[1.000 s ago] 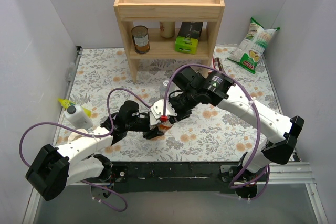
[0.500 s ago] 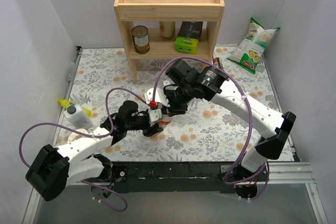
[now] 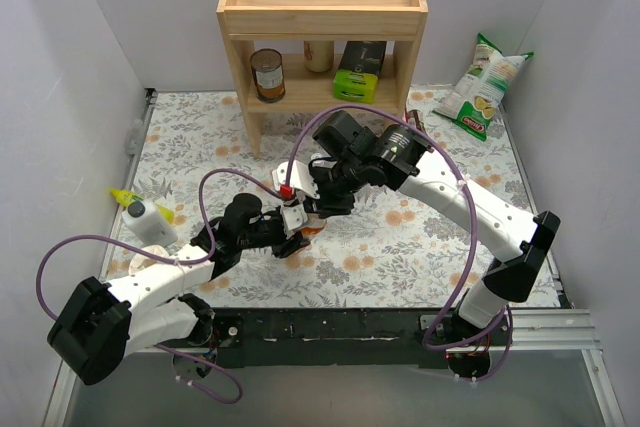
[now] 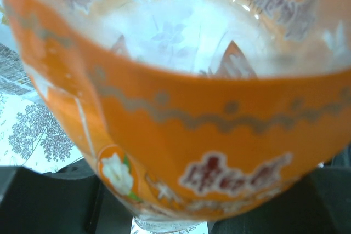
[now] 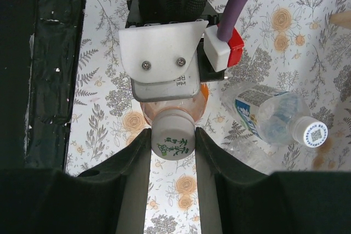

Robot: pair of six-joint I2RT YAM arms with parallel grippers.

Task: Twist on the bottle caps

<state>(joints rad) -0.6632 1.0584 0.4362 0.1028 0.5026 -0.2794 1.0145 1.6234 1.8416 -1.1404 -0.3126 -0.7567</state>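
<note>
The orange bottle (image 4: 192, 135) fills the left wrist view and lies tilted just above the table, with my left gripper (image 3: 293, 243) shut on its body. A white bottle cap (image 5: 173, 142) with green print sits on the bottle's neck. My right gripper (image 5: 173, 135) is shut on that cap, one finger on each side. From above, the right gripper (image 3: 312, 209) meets the bottle (image 3: 312, 232) at mid-table. A clear bottle with a blue-and-white label (image 5: 269, 114) lies beside them, a white cap (image 5: 310, 133) on it.
A wooden shelf (image 3: 322, 7) at the back holds a brown tin can (image 3: 267, 74) and a green box (image 3: 357, 72). A white bottle with a grey cap (image 3: 147, 220) stands at the left edge. A chips bag (image 3: 484, 87) leans at the back right.
The right wrist has turned around the cap and its arm has swung left and back. The left arm and the orange bottle have moved slightly back.
</note>
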